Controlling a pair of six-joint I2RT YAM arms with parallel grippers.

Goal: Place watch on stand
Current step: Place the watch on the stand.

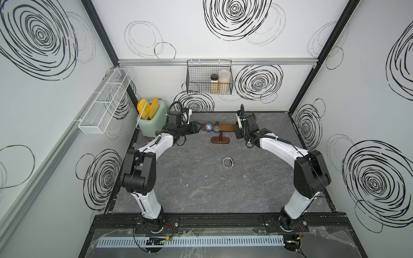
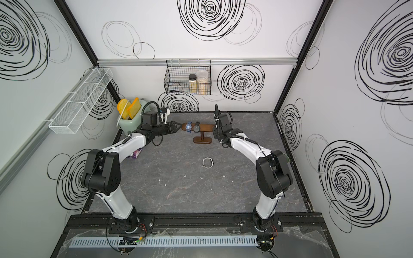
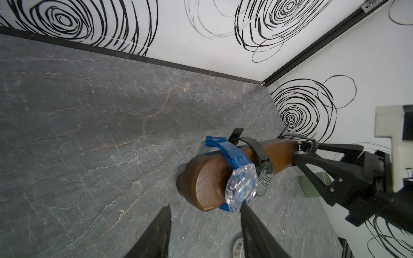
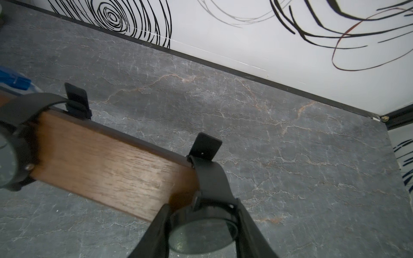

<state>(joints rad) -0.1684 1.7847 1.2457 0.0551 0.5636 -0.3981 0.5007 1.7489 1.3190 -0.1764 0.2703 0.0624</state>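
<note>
Wood-grained stand [image 4: 107,165] wears a round black watch [image 4: 202,232].

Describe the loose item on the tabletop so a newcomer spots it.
Find the dark wooden stand near the back of the table. Come forward from its oval base: a pale looped band lies alone on the grey surface. Unlike the blue watch and black watch hung on the bar, it is whitish.
</note>
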